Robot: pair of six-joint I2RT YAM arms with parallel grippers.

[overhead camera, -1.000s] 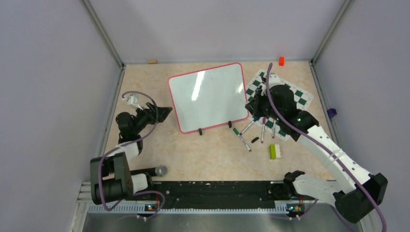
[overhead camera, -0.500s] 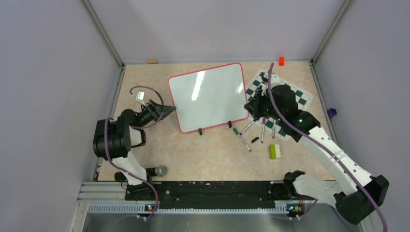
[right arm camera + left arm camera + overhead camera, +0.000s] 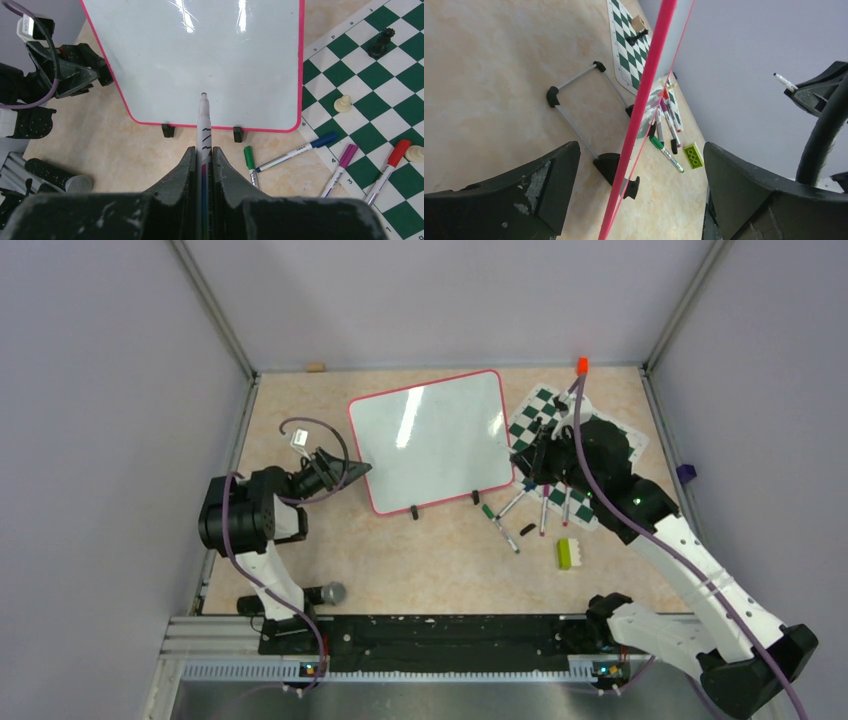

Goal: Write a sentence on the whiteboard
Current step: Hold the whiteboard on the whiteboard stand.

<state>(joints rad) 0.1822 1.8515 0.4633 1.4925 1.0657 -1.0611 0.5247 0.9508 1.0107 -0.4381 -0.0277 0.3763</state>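
The whiteboard (image 3: 430, 435) has a pink rim and stands on two black clips (image 3: 413, 511) at mid-table. Its face (image 3: 200, 50) shows only glare; no sentence is in view. My left gripper (image 3: 356, 468) is open and straddles the board's lower left edge. In the left wrist view the pink rim (image 3: 646, 95) runs between the wide fingers (image 3: 549, 175) of that gripper (image 3: 639, 150) without touching them. My right gripper (image 3: 202, 150) is shut on a white marker (image 3: 203, 125). The marker's bare tip points at the lower part of the board; contact cannot be told.
Green (image 3: 497, 525), blue, purple and red markers (image 3: 387, 167) lie right of the board. A lime brick (image 3: 566, 553) lies near them. The chess mat (image 3: 620, 440) with a few pieces sits under my right arm. An orange block (image 3: 582, 365) is at the back, a grey-headed microphone (image 3: 333, 592) near the front left.
My left arm has lowered and carried its open gripper rightward onto the board's edge. My right arm shifted slightly back and right, still holding the marker.
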